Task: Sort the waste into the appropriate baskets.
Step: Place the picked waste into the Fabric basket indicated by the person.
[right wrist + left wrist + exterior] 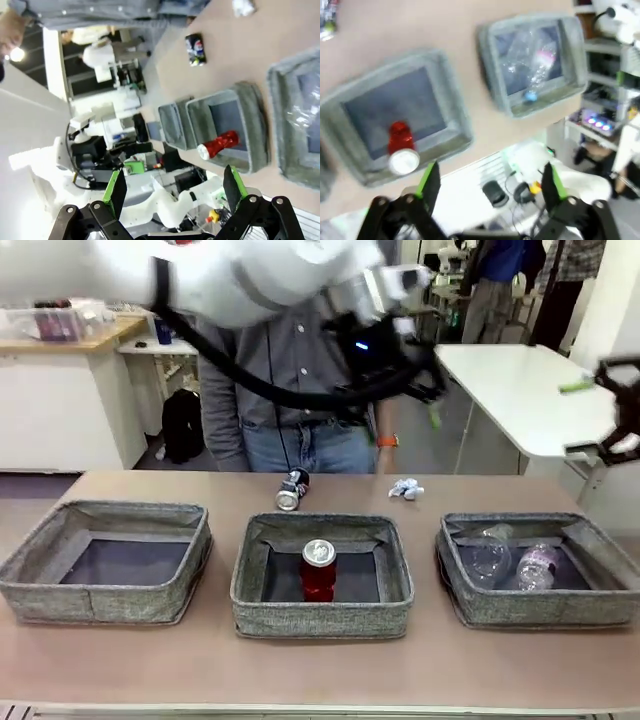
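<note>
Waste sits around the middle basket (322, 615): the red soda can (318, 570) upright inside it, the crushed dark can (292, 489) and paper wad (405, 488) on the tabletop (200, 660) just beyond it, the clear bottle (537, 566) and cup (487, 554) in the right-hand basket (540, 612) beside it, while left gripper (490, 170) and right gripper (175, 172) are released, grasping nothing.

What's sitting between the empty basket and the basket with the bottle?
In the front view, the middle basket sits there, with a red soda can standing upright inside it.
</note>
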Motion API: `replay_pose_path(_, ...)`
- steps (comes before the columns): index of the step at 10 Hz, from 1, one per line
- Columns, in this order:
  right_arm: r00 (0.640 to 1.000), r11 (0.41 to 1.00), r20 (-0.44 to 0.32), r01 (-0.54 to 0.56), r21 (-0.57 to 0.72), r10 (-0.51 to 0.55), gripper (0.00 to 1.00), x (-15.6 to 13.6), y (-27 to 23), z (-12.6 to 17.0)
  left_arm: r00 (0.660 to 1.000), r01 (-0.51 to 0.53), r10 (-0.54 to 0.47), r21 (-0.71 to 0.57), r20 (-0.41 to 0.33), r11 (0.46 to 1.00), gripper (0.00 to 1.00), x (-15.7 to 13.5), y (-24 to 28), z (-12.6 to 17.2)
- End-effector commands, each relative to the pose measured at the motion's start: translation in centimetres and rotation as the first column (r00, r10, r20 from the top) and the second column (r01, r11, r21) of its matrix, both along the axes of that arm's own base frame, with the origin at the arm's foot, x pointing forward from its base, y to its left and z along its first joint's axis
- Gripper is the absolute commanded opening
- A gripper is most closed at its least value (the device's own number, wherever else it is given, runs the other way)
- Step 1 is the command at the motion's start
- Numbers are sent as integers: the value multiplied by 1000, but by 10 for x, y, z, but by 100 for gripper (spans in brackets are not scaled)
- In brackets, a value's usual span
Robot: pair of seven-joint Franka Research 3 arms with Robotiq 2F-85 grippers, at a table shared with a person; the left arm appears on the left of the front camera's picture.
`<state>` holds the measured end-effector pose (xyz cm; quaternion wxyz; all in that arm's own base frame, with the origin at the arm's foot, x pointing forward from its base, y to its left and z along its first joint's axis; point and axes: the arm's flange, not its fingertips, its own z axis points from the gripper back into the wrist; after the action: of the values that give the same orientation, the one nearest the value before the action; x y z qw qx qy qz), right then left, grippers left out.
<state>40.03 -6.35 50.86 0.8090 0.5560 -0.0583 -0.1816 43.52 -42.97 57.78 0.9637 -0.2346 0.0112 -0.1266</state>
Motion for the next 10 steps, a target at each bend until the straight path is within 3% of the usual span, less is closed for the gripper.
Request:
replay_pose_path(1, 990, 989, 8, -143, 25, 143, 100, 29, 57, -3, 992, -126, 122, -138, -39, 982, 100, -39, 99, -11)
replay_pose_path(4, 928, 905, 4, -365, 217, 373, 100, 33, 134, -18, 947, -320, 286, -320, -149, 892, 100, -61, 194, -16)
replay_pose_path(5, 931, 892, 5, -352, 283, 365, 100, 27, 149, -19, 937, -342, 282, -386, -204, 857, 100, -66, 213, -20)
replay_pose_path(7, 965, 876, 22, -248, 413, 263, 100, 24, 160, -14, 926, -357, 205, -564, -315, 745, 100, -71, 234, -33)
replay_pose_path(8, 976, 880, 12, -200, 430, 215, 100, 27, 159, -14, 932, -350, 180, -642, -316, 682, 100, -74, 242, -39)
replay_pose_path(9, 980, 889, -4, -181, 420, 201, 100, 30, 156, -15, 953, -278, 70, -761, -294, 586, 100, -74, 246, -44)
replay_pose_path(10, 987, 920, -21, -140, 366, 159, 100, 34, 155, -18, 927, -303, -34, -797, -375, 523, 100, -69, 245, -54)
